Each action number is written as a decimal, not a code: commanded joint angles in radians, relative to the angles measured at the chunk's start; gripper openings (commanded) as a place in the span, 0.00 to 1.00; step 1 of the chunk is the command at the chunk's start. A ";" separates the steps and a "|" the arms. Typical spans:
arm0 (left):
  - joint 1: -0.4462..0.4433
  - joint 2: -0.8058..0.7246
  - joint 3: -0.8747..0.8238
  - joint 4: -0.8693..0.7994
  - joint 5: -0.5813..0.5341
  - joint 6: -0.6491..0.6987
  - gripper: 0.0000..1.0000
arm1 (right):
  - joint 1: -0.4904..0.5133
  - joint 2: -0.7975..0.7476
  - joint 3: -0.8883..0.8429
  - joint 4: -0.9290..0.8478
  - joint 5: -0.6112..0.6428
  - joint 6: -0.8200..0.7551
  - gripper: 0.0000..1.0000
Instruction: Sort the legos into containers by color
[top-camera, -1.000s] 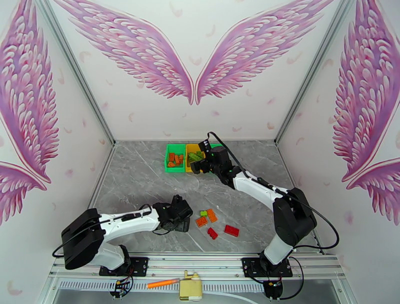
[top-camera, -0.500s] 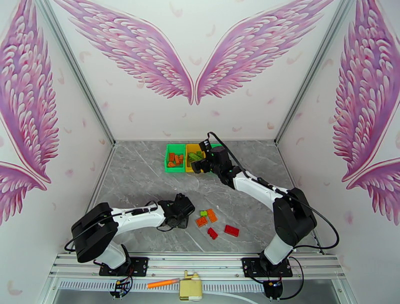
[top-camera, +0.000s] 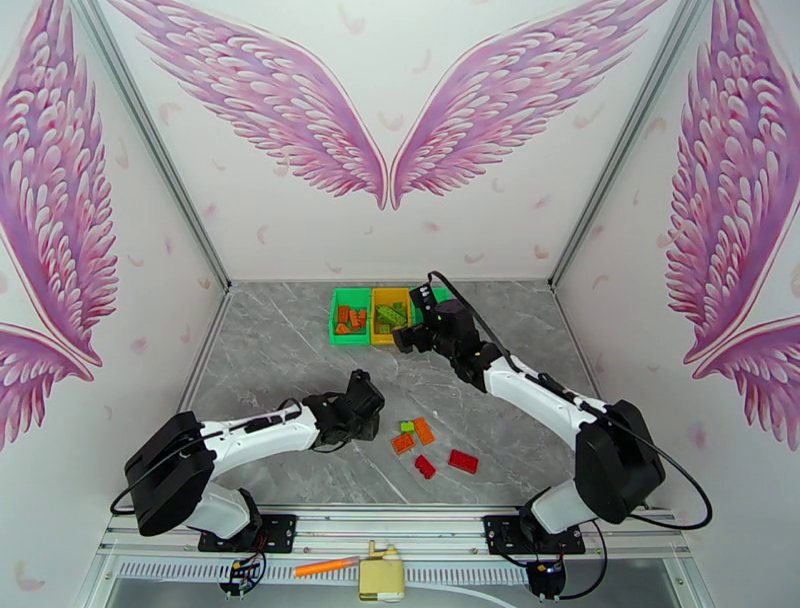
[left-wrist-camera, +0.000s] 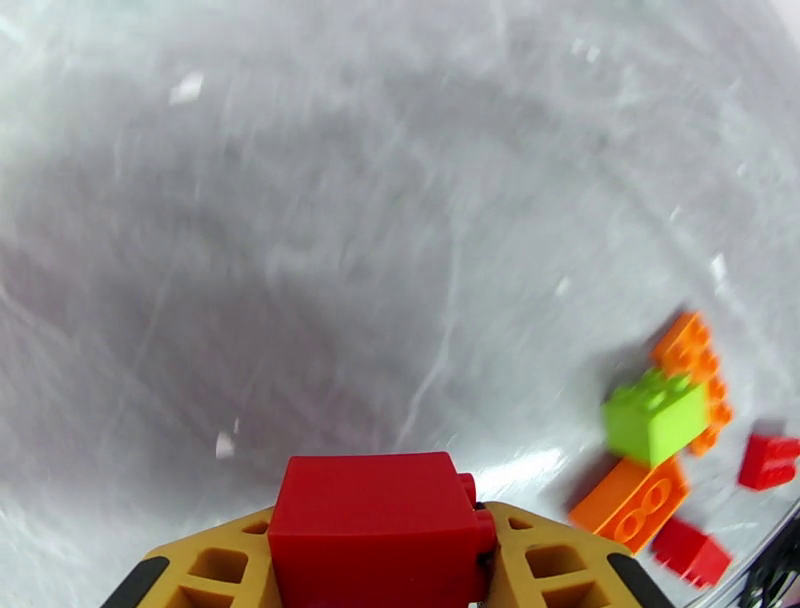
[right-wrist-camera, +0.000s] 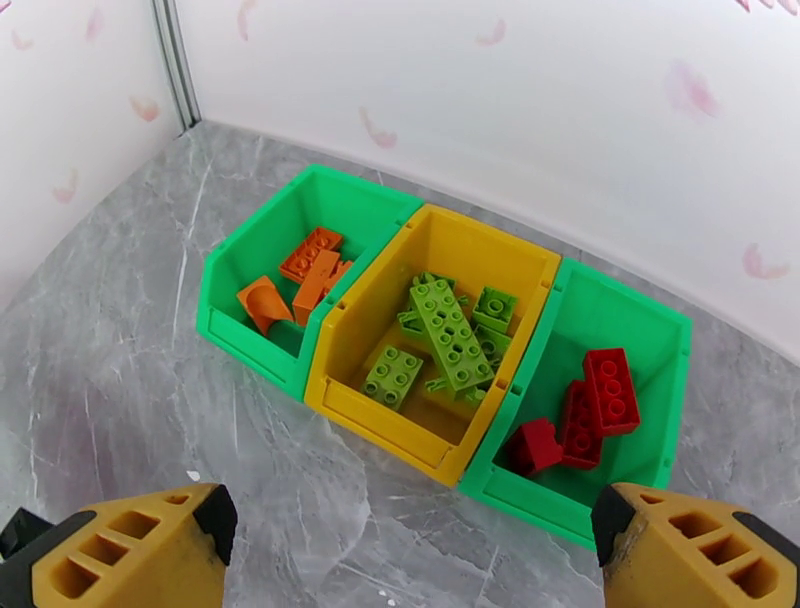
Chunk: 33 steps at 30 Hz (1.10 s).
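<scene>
No legible text, labels, numbers or signs anywhere

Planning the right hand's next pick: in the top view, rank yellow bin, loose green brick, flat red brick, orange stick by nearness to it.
1. Yellow bin, beside right hand
2. Green brick, centre
3. Flat red brick, lower right of it
4. Orange stick, bottom edge

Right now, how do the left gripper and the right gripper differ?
The left gripper is shut on a red lego; the right gripper is open and empty. The left gripper sits near the loose legos; the right gripper hovers in front of the containers. Both have yellow fingers.
</scene>
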 joint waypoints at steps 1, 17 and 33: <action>0.060 0.000 0.072 0.129 0.012 0.128 0.43 | -0.014 -0.080 -0.052 -0.013 -0.017 -0.022 1.00; 0.233 0.299 0.466 0.387 0.145 0.447 0.43 | -0.081 -0.359 -0.226 -0.073 -0.059 0.000 1.00; 0.275 0.770 0.894 0.593 0.314 0.347 0.43 | -0.180 -0.365 -0.265 -0.057 -0.164 0.075 1.00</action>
